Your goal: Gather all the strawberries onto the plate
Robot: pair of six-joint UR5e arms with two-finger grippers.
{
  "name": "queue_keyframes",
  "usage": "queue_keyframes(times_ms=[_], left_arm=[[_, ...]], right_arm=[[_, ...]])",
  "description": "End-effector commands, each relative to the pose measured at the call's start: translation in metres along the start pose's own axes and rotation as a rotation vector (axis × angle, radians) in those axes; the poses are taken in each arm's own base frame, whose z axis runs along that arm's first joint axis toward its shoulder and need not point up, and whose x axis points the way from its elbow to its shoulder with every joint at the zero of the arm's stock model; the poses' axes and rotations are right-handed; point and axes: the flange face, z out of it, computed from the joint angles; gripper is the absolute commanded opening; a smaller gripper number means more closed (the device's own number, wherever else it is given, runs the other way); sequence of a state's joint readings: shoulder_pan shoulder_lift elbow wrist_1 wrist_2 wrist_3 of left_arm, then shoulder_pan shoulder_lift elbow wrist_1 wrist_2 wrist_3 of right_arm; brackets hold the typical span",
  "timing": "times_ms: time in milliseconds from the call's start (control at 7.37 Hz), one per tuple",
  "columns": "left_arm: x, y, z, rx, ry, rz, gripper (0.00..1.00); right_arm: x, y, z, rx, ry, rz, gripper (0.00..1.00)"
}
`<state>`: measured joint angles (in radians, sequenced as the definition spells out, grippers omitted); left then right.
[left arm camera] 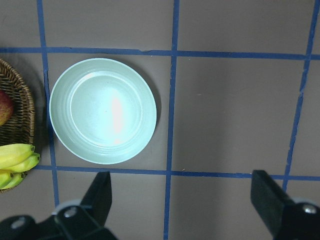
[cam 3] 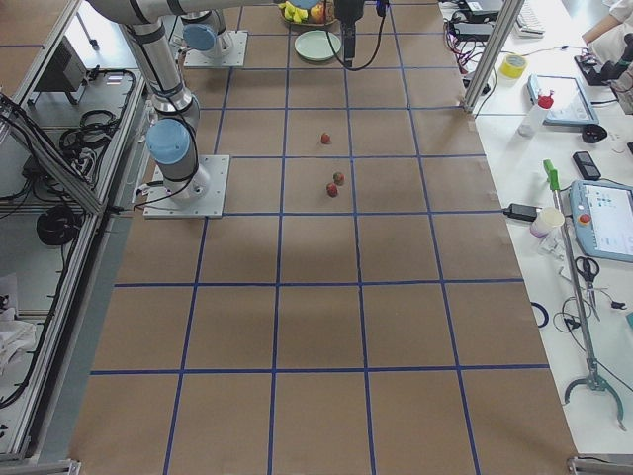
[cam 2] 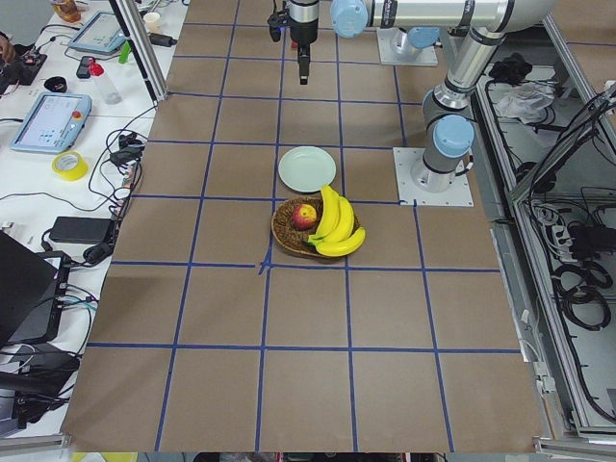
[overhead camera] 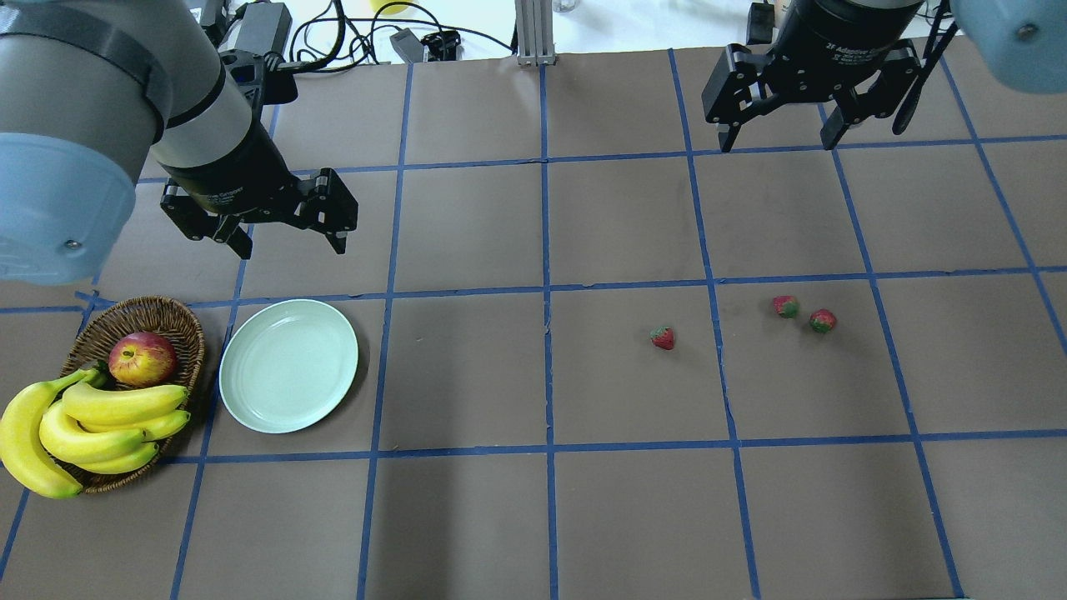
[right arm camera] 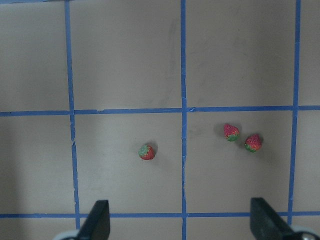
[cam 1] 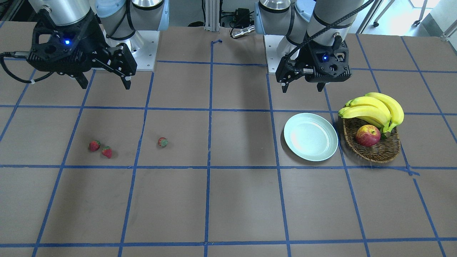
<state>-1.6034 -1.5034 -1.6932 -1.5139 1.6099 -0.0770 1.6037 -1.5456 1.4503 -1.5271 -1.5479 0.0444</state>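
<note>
Brown table (overhead camera: pixel 467 225) gridded with blue tape (overhead camera: pixel 545 250). White side bench (cam 2: pixel 24 178) carries a tablet (cam 2: pixel 50 121), a yellow tape roll (cam 2: pixel 69 165) and loose cables (cam 2: pixel 123 154).

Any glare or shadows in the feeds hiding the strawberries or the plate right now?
Left wrist view: a bright glare streak on the plate, rim clear. Right wrist view: all three strawberries sharp, only faint shadows beside them. Overhead view: broad soft shadows on the table, none hiding them. Exterior right view: they are tiny, no detail.

- strawberries (overhead camera: pixel 663 337) were red, green caps
- plate (overhead camera: pixel 288 366) pale mint
- basket (overhead camera: pixel 171 317) brown woven
- bananas (overhead camera: pixel 92 425) yellow
- table (overhead camera: pixel 533 500) brown, blue tape grid
</note>
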Motion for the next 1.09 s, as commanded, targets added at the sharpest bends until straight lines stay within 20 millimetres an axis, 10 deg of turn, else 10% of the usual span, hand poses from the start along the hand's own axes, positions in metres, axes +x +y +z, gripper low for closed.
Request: queue_keyframes(times_ms=[0, 950], left_arm=[[-0.0002, 0.0004, 0.0022, -0.003, -0.001, 0.0, 1.0], [-0.0008, -0.0009, 0.0097, -0.02, -0.005, -0.001, 1.0]], right_arm=[[0.0001, 0.0003, 0.0039, -0.009, -0.003, 0.001, 1.0], [-0.0005, 0.0015, -0.0001, -0.01, -0.001, -0.008, 1.0]])
